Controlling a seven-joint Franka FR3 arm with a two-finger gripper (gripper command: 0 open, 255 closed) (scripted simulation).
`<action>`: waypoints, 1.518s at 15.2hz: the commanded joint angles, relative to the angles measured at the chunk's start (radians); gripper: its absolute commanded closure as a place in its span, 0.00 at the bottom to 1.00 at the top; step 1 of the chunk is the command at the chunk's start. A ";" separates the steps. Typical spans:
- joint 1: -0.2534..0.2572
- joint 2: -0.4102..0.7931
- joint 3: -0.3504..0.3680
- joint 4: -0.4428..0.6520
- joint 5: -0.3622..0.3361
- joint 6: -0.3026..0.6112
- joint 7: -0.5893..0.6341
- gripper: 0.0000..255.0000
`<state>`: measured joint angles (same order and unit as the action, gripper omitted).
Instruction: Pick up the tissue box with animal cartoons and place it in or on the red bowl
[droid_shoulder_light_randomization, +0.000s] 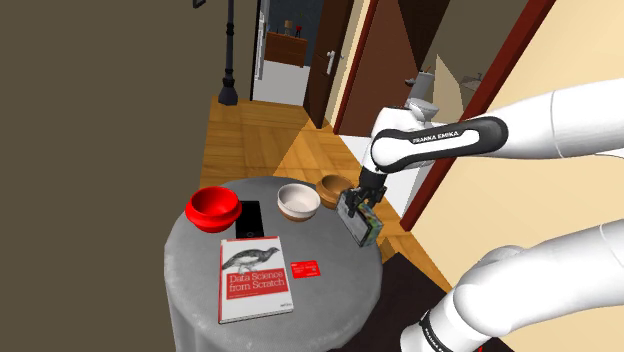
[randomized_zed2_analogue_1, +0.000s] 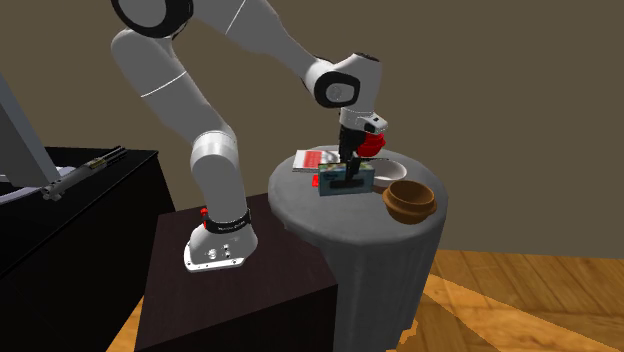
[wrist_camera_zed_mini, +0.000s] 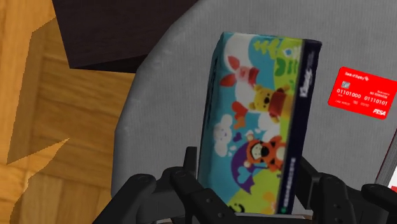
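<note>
The arm (droid_shoulder_light_randomization: 435, 138) has "FRANKA EMIKA" printed along its dark forearm. Its claw (droid_shoulder_light_randomization: 360, 205) is clamped on one end of the tissue box (droid_shoulder_light_randomization: 364, 224), a black finger pressed to each side. It holds the box tilted over the edge of the round grey table (droid_shoulder_light_randomization: 195, 280) at the shoulder view's right, well apart from the red bowl (droid_shoulder_light_randomization: 214, 207). I cannot tell whether the box clears the table.

Seen from the wrist, the box's face carries a yellow bear, a pink piglet and an orange tiger on blue and green. White lettering runs down its dark side strip, too small for me to read.

There are three bowls: the red one, a pale bowl (droid_shoulder_light_randomization: 298, 201) and a brown wooden bowl (droid_shoulder_light_randomization: 333, 186). One book (droid_shoulder_light_randomization: 255, 280) lies flat, titled "Data Science from Scratch" under a bird drawing. Beside it is one red card (wrist_camera_zed_mini: 361, 92) marked "PISA", with the digits 01101000 01110101. One flat black slab (droid_shoulder_light_randomization: 246, 218) lies between the red and pale bowls.
</note>
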<state>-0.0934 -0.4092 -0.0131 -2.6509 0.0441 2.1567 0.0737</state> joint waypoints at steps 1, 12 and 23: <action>-0.001 -0.015 -0.001 0.016 -0.002 -0.032 0.000 1.00; -0.003 -0.085 0.000 0.116 -0.006 -0.202 0.008 1.00; 0.052 0.050 0.088 0.302 0.040 -0.246 0.127 1.00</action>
<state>-0.0494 -0.3799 0.0618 -2.3686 0.0779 1.9079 0.1826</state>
